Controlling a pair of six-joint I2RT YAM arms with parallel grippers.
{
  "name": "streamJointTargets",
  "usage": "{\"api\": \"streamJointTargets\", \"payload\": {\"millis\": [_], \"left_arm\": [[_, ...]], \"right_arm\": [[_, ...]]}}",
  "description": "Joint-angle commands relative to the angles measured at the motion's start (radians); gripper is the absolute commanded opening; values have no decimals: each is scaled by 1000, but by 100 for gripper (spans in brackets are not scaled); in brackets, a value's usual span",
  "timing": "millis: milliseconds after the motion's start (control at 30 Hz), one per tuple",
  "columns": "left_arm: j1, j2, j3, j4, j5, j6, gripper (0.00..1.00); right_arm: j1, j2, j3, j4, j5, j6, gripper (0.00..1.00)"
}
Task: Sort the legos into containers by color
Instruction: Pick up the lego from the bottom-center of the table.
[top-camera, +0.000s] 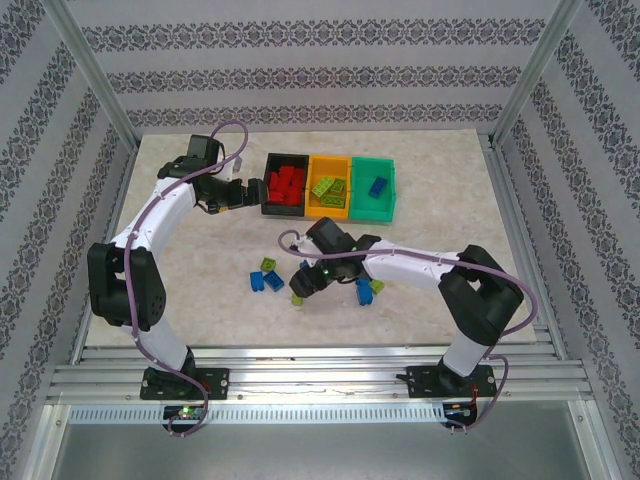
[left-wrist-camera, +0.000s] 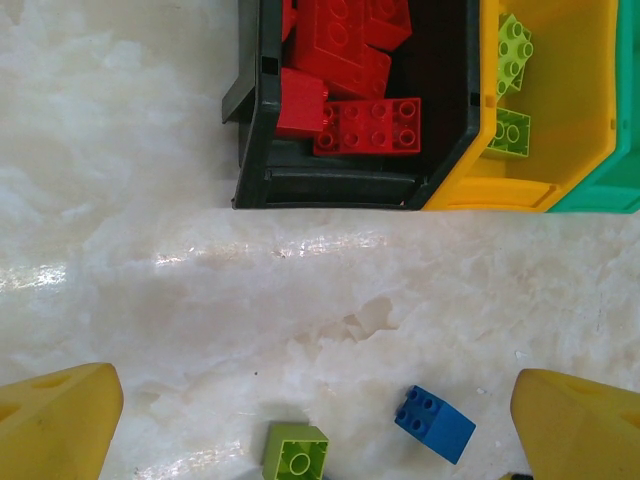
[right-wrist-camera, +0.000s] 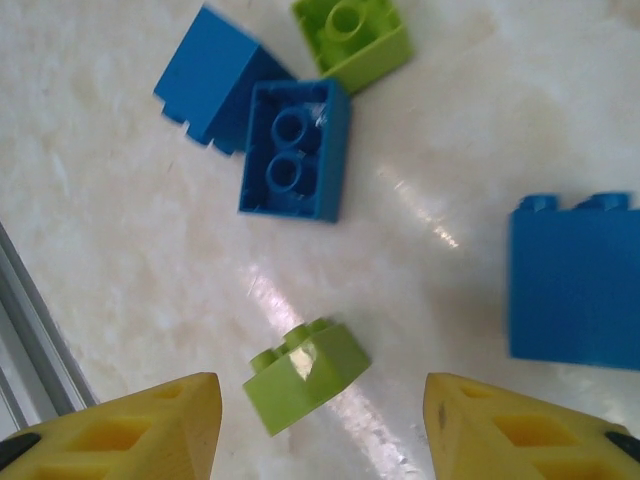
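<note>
Crowding the table (right-wrist-camera: 120, 250) ahead of the right gripper (right-wrist-camera: 318, 395) were three loose legos: an upturned blue brick (right-wrist-camera: 293, 150) (hollow side up, two round tubes showing), a second blue brick (right-wrist-camera: 210, 80) touching it beyond, and a far lime brick (right-wrist-camera: 352, 40). A larger blue brick (right-wrist-camera: 575, 280) lay out past the right finger. Nothing blocked the jaws, which stood apart and empty around a small lime green brick (right-wrist-camera: 300, 375), glossy, lying askew, clear of both pads.

The left gripper (left-wrist-camera: 315, 400) was spread wide, holding nothing, with a lime cube (left-wrist-camera: 295, 452) and a blue cube (left-wrist-camera: 435, 425) on the table well away from its fingers. Ahead sat the black bin (left-wrist-camera: 255, 150) with red bricks (left-wrist-camera: 365, 125), then the orange bin (left-wrist-camera: 590, 120) with lime bricks (left-wrist-camera: 513, 50). The green bin (top-camera: 372, 213) held one blue piece (top-camera: 378, 186).
</note>
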Motion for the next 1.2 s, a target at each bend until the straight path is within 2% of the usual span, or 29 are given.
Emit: {"api": "streamJointTargets", "payload": {"millis": [0,300,533,667,767,933,1000,1167], "left_arm": [[12,-14,13,-4,-3,22,100],[12,-9,7,5,21,11,100],[12,-16,6,5,18,11,100],[12,-19,3,5,10,13,100],[13,-18,5,8,20,9,100],[11,-20,2,8,13,11,100],[12,-18,3,11,25,7,100],[10,-21,1,11,29,6,100]], "right_arm": [[44,20,10,-20,75,28,56],[124,76,62,-73,288,107,56],[168,144,99,-83,310,133,55],[171,191,126,-72,276,149,55],[175,197,134,-83,291,146,49],[172,186,138,-87,297,133,28],[172,170,137,-90,303,128,25],[158,77,96,-2,305,149,25]]}}
